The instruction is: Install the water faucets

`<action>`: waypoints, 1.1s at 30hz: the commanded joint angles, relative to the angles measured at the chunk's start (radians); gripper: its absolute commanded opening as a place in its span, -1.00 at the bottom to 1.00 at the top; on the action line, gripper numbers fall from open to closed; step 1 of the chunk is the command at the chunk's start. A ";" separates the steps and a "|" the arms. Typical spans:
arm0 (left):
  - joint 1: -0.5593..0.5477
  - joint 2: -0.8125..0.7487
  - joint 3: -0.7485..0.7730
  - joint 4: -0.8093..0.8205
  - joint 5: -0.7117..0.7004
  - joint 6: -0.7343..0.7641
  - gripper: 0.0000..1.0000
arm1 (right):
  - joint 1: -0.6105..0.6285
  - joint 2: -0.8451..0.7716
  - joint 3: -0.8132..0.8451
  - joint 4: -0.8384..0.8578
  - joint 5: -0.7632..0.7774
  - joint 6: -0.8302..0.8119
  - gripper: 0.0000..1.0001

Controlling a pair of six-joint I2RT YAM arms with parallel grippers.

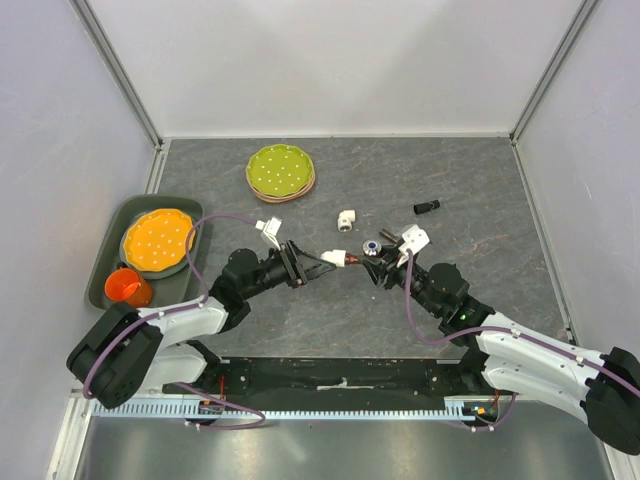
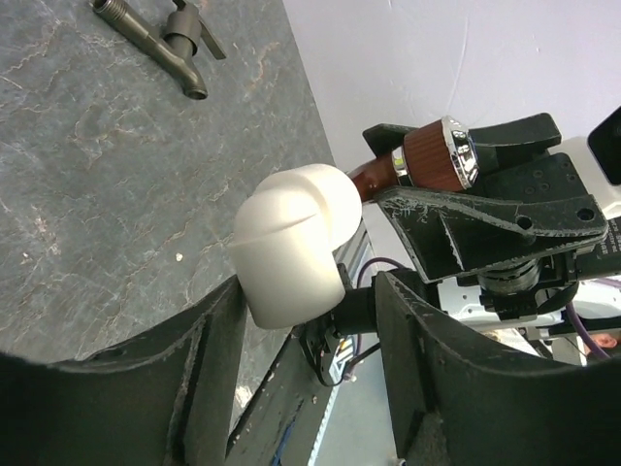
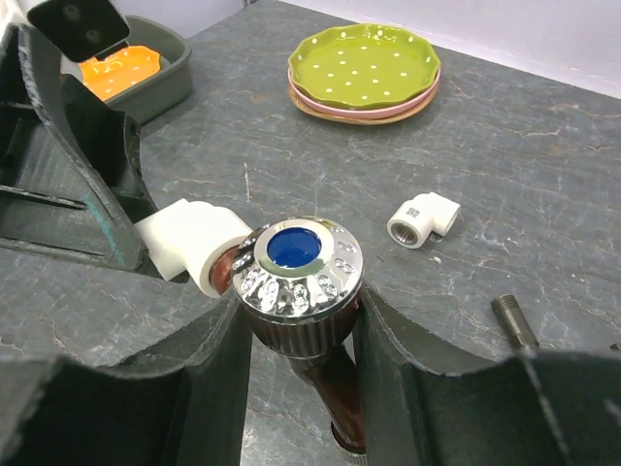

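Note:
My left gripper (image 1: 318,262) (image 2: 306,301) is closing on a white plastic elbow fitting (image 2: 291,243), held above the table at centre. My right gripper (image 1: 375,255) (image 3: 301,330) is shut on the reddish-brown water faucet (image 3: 299,267) by its chrome, blue-capped handle. The faucet's inlet end sits in the mouth of the held elbow (image 3: 189,243); it also shows in the left wrist view (image 2: 427,160). The dark grey metal faucet (image 2: 160,39) lies on the table just behind the grippers (image 1: 386,234); only its threaded end (image 3: 514,320) shows in the right wrist view.
A second white elbow (image 1: 347,220) (image 3: 422,218) lies on the table behind the grippers. A short black cylinder (image 1: 427,207) lies to the back right. Stacked plates, green on top (image 1: 280,172), stand at the back. A grey tray (image 1: 112,262) with an orange plate and cup is at the left.

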 commanded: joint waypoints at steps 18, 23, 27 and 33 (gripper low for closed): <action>0.065 0.047 -0.011 0.265 0.187 -0.066 -0.96 | -0.068 0.025 0.022 0.080 -0.250 0.062 -0.30; 0.076 0.044 0.011 0.251 0.241 -0.068 -0.97 | -0.087 0.022 0.022 0.092 -0.340 0.070 -0.07; 0.079 0.040 0.017 0.242 0.252 -0.068 -0.96 | -0.087 0.025 0.028 0.085 -0.376 0.064 0.06; 0.088 0.029 0.015 0.234 0.259 -0.075 -0.96 | -0.087 0.016 0.030 0.069 -0.368 0.053 0.18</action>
